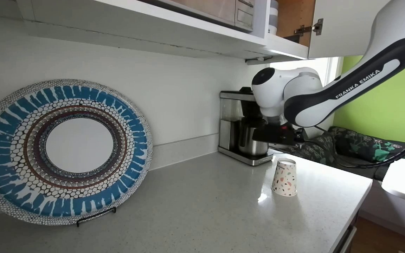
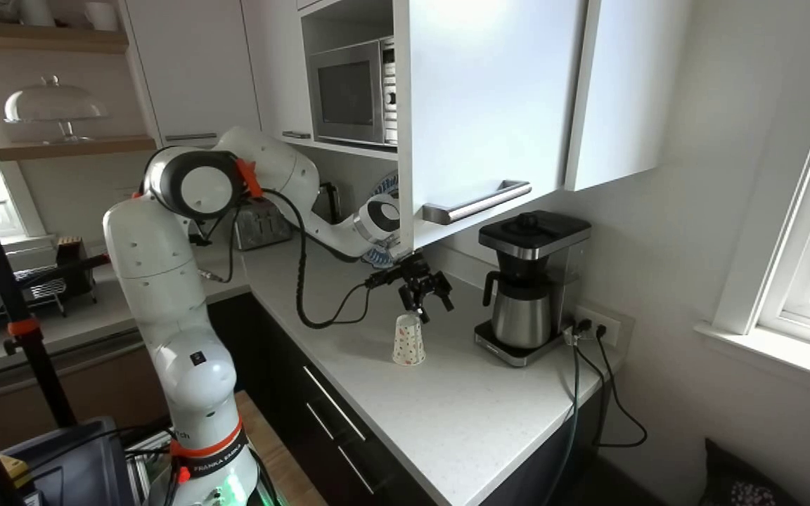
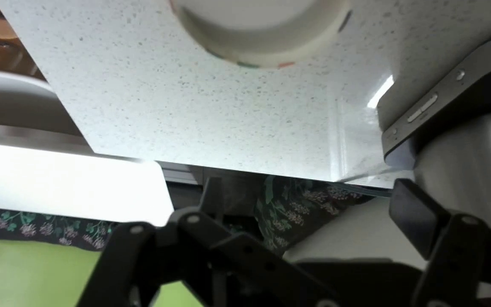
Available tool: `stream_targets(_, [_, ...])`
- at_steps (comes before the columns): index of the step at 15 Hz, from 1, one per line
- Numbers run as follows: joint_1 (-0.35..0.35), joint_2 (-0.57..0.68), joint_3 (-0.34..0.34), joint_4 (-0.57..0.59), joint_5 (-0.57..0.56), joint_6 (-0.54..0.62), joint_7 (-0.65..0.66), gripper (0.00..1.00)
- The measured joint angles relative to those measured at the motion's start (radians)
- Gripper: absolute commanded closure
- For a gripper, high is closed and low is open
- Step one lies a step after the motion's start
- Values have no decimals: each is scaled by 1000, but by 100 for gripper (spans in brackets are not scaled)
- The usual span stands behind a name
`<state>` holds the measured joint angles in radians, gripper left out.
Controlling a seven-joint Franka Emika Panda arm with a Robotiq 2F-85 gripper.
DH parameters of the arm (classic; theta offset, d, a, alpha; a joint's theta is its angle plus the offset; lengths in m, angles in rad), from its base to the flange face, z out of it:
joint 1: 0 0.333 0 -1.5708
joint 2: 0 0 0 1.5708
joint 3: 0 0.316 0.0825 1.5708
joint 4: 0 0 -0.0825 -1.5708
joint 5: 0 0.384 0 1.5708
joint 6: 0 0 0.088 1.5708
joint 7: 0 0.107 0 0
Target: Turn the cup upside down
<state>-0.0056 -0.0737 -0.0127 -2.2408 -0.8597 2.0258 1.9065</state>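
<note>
The small tapered white paper cup with speckles (image 1: 284, 181) stands on the counter in both exterior views (image 2: 408, 344). Its narrow end is up and its wide end is down. In the wrist view its upper end (image 3: 267, 59) shows at the top edge as a recessed white disc; the rest is cut off. My gripper (image 2: 437, 310) is just above the cup, but not in line with its top in that view. In the wrist view the two fingers (image 3: 311, 207) stand wide apart with nothing between them. In an exterior view the gripper body (image 1: 276, 135) hides the fingers.
A coffee maker (image 1: 229, 140) with a steel carafe stands close behind the cup, also at the right in the wrist view (image 3: 424, 104). An open cupboard door (image 2: 489, 105) hangs above the gripper. A large patterned plate (image 1: 132, 147) leans on the wall. The counter's end edge (image 1: 367, 186) is near the cup.
</note>
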Motion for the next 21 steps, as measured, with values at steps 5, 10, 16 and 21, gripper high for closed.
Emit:
stream_targets(5, [-29,-74,-49,-12,165,183,-298,0])
stream_targets(10, [-36,-125,-79,-25,359,224,-669,0])
stream_targets(16, [-41,-191,-102,-58,481,223,-1098,0])
stream_targets(21, [-49,-259,-98,-85,608,174,-1393,0])
